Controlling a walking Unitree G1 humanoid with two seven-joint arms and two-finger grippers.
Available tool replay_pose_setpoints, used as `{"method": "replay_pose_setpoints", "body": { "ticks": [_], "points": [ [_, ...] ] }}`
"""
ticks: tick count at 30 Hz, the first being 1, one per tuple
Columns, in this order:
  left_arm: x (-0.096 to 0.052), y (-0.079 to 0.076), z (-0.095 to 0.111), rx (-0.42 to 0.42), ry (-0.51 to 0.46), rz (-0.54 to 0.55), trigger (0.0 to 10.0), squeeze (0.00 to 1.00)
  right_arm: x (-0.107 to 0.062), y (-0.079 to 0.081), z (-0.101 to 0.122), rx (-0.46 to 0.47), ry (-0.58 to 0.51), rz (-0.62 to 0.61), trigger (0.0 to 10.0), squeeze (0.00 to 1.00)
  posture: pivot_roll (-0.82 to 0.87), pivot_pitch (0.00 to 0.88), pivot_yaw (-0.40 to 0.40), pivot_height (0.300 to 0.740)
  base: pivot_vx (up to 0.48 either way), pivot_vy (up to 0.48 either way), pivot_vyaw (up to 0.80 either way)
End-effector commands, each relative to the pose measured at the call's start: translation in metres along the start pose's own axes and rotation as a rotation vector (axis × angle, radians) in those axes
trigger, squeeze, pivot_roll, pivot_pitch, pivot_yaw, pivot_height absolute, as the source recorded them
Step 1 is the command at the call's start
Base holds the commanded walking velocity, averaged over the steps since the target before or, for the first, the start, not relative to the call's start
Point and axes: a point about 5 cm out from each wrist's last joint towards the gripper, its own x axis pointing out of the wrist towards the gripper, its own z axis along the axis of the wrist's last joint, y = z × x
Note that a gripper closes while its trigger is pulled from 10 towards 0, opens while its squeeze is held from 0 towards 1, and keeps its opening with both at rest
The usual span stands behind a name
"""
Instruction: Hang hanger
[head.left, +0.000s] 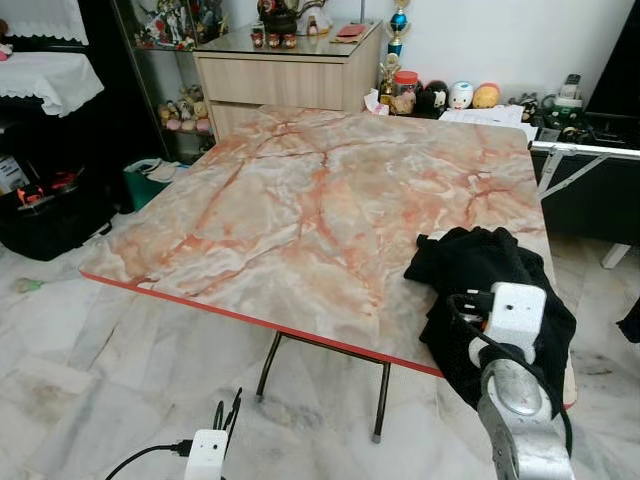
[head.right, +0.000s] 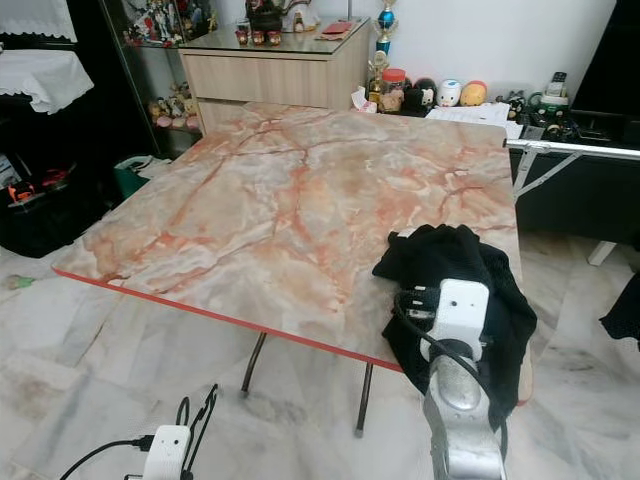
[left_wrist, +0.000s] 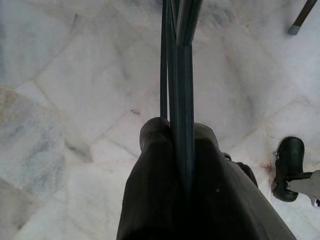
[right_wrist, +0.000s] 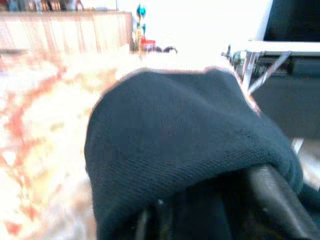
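Note:
A black garment (head.left: 485, 270) lies bunched at the marble table's (head.left: 330, 200) near right corner, part of it draping over the edge. My right gripper (head.left: 478, 305) is pushed into that cloth from the front; the right wrist view has black fabric (right_wrist: 180, 130) folded over it. Low at the left, below the table's front edge, my left gripper (left_wrist: 175, 130) is shut on a thin dark hanger (left_wrist: 181, 70). The hanger's wires (head.left: 228, 410) poke up above the white left wrist, over the floor.
Thin metal table legs (head.left: 380, 400) stand under the front edge. A wooden dresser (head.left: 285, 75) and small figurines line the far wall. A white folding table (head.left: 585, 175) is at the right, black bags (head.left: 50, 215) at the left. Marble floor surrounds the table.

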Motion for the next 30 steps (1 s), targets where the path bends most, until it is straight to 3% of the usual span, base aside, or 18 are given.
{"method": "replay_pose_setpoints", "body": {
  "ticks": [1,8,13,20,25,30],
  "points": [
    [0.0,0.002,-0.006,0.026,0.025,0.0,10.0,0.0,-0.007,0.0,0.0,-0.008,0.017,-0.005,10.0,1.0,0.02,0.054,0.061,0.74,0.0,0.0,0.0],
    [-0.001,0.001,-0.007,0.027,0.027,-0.004,10.0,0.0,-0.031,-0.011,-0.011,-0.017,0.053,-0.027,10.0,1.0,0.02,0.046,0.055,0.74,0.0,0.0,0.0],
    [-0.001,0.002,-0.008,0.028,0.029,-0.004,10.0,0.0,-0.06,-0.023,-0.024,-0.051,0.094,-0.064,10.0,1.0,0.01,0.039,0.053,0.74,0.0,0.0,0.0],
    [-0.001,0.002,-0.009,0.037,0.031,-0.004,10.0,0.0,-0.064,-0.028,-0.014,0.027,0.058,-0.149,10.0,1.0,0.01,0.036,0.051,0.74,0.0,0.0,0.0],
    [-0.001,0.002,-0.008,0.037,0.031,-0.004,10.0,0.0,-0.065,-0.013,-0.016,0.02,0.094,-0.07,10.0,1.0,0.02,0.05,0.044,0.74,0.0,0.0,0.0],
    [-0.001,0.002,-0.007,0.04,0.029,-0.005,10.0,0.0,-0.046,-0.02,0.006,0.045,-0.026,-0.115,10.0,1.0,0.02,0.058,0.044,0.74,0.0,0.0,0.0]
  ]
}}
